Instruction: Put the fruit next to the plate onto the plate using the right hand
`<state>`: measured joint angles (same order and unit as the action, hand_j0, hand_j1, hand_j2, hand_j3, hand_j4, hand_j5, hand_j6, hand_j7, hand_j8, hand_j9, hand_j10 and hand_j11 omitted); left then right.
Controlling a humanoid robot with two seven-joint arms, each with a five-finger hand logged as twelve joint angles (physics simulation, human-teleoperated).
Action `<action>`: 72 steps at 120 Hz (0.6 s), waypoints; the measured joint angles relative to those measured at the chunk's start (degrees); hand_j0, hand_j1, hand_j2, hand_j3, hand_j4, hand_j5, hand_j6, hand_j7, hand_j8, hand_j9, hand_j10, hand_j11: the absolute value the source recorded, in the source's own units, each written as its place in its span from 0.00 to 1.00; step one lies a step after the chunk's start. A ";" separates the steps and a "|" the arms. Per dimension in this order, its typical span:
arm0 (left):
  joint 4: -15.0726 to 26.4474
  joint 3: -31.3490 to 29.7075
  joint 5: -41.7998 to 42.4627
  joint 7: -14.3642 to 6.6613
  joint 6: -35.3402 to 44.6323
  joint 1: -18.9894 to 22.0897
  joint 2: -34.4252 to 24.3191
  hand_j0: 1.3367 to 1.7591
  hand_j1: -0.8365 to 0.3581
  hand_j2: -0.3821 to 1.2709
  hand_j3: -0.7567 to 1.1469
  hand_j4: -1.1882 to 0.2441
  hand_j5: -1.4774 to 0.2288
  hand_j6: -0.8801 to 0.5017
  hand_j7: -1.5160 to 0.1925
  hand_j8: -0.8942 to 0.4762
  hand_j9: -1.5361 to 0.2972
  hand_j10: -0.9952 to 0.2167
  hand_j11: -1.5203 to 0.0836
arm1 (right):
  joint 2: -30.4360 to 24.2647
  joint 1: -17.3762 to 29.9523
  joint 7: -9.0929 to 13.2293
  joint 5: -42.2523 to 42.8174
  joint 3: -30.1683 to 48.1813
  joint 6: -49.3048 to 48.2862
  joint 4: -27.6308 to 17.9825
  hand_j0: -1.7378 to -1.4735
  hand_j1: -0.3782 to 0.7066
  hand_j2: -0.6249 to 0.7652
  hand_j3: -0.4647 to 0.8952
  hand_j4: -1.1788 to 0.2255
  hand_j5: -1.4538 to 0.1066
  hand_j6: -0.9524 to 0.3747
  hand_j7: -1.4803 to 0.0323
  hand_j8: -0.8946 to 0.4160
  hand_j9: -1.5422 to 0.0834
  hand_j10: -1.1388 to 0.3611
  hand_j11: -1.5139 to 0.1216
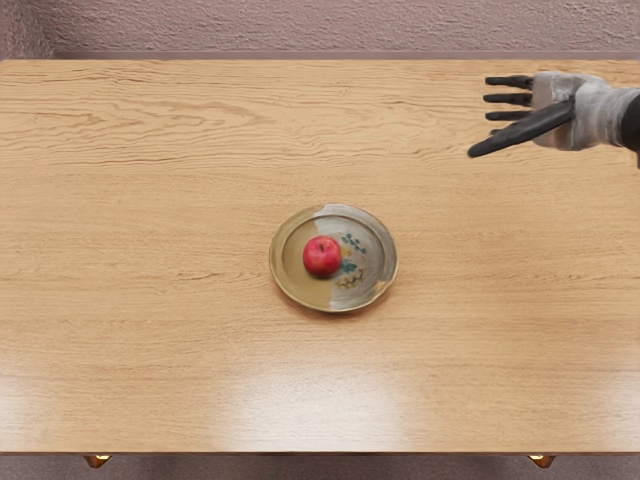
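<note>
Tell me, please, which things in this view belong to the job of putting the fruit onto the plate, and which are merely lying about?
Part of the job:
- red apple, lying on the plate
- plate, mid-table
- right hand, fingers spread, holding nothing, above the table's far right corner

Not part of it:
- wooden table, only the surface that bears them
</note>
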<state>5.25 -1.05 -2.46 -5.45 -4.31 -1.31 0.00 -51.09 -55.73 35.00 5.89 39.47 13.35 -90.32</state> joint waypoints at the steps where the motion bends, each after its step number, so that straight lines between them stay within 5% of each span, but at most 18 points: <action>1: 0.00 0.00 0.00 0.00 0.00 0.00 0.00 0.76 0.75 0.26 0.40 0.66 0.68 0.46 0.70 0.47 0.67 0.62 0.75 | -0.13 1.41 0.00 -0.16 1.48 -1.28 0.09 0.30 0.10 0.44 0.34 0.79 0.88 0.67 0.92 0.63 0.90 0.72 0.88; 33: -0.02 0.01 0.00 0.00 0.00 0.03 0.00 0.76 0.75 0.26 0.40 0.66 0.68 0.46 0.70 0.47 0.67 0.62 0.75 | 0.98 37.25 0.00 -5.45 33.25 -39.18 4.67 0.30 0.09 0.44 0.34 0.80 0.88 0.68 0.93 0.64 0.90 0.72 0.88; 51: -0.01 0.01 0.00 0.00 0.00 0.01 0.00 0.76 0.75 0.26 0.40 0.66 0.68 0.46 0.70 0.47 0.67 0.62 0.75 | 2.12 44.24 0.00 -7.76 38.43 -46.19 9.62 0.30 0.09 0.44 0.34 0.80 0.88 0.68 0.93 0.64 0.90 0.72 0.88; 72: 0.00 0.01 0.00 0.00 0.00 -0.01 0.00 0.76 0.75 0.26 0.40 0.66 0.68 0.46 0.70 0.47 0.67 0.62 0.75 | 2.44 46.88 0.00 -8.70 39.79 -47.96 11.01 0.30 0.08 0.44 0.34 0.80 0.89 0.68 0.93 0.64 0.91 0.72 0.88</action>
<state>5.24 -1.03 -2.46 -5.44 -4.31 -1.32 0.00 -48.66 -8.85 35.00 -2.81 79.26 -34.61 -79.31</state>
